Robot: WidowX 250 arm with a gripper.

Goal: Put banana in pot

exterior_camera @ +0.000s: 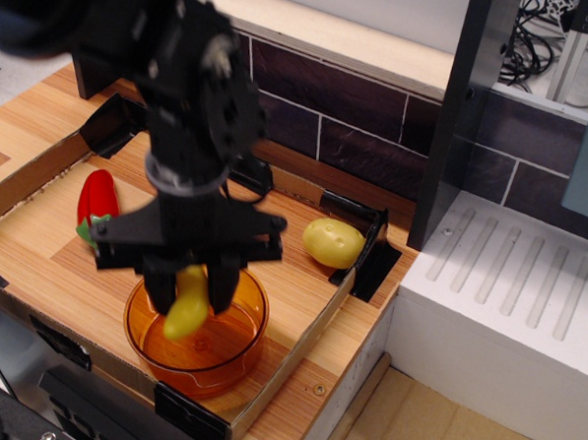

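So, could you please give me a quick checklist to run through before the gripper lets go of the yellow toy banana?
1. Black gripper shut on the glossy yellow plastic banana: ok.
2. Banana inside the rim of the round translucent orange plastic pot: ok.
3. Banana resting on the pot floor: cannot tell.
4. Fingers clear of the pot wall: cannot tell.
5. Pot interior free of other items: ok where visible.
6. Pale-yellow potato-like lump and red toy pepper lie outside the pot: ok.
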